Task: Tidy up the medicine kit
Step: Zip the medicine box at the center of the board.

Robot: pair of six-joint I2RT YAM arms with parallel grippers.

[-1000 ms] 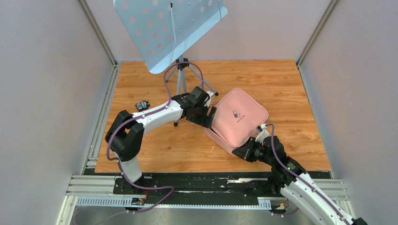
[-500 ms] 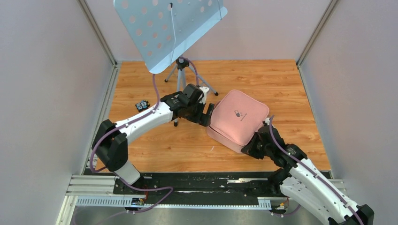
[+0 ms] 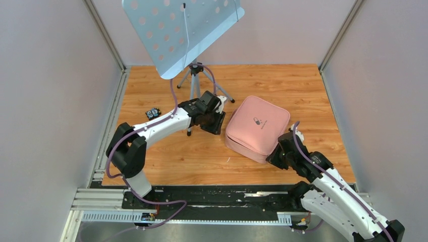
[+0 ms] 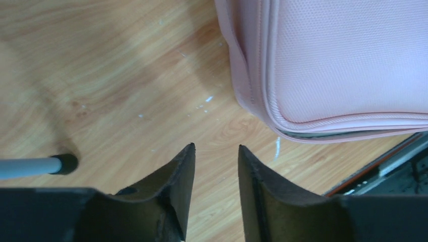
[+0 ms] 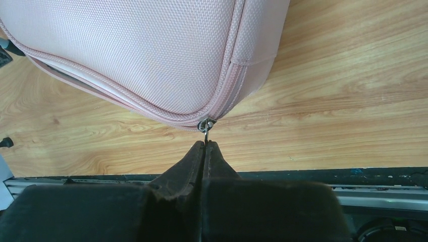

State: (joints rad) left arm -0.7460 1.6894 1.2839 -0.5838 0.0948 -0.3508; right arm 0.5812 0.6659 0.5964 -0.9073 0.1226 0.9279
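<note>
Right end effector [image 5: 204, 143] is clenched, fingertips pressed together on the thin metal zipper pull [image 5: 205, 126] at the rounded lower corner of the medicine kit [image 5: 141, 50], low centre of the right wrist frame. Left end effector [image 4: 216, 147] is released, with a narrow gap between the fingers. It holds nothing and touches nothing, bare wood showing in the gap, and the kit's edge sits up and to the right of it in the left wrist frame. In the top view the pink medicine kit [image 3: 257, 128] lies flat on the bench [image 3: 303, 85], centre-right of the frame, lid side up with the dark logo up. The left end effector [image 3: 218, 123] is just beside the kit's left side and the right end effector [image 3: 276, 154] is at its lower right corner. The zip seam is not fully closed: a slit with pale-grey lining shows along the kit's near edge in both wrist frames, and the contents are not visible. The music stand [image 3: 181, 30] is at upper left of the top view, one rubber foot [image 4: 65, 164] at the left edge of the left wrist frame. A small black object [image 3: 153, 113] sits on the bench at mid-left, too small to tell what.
</note>
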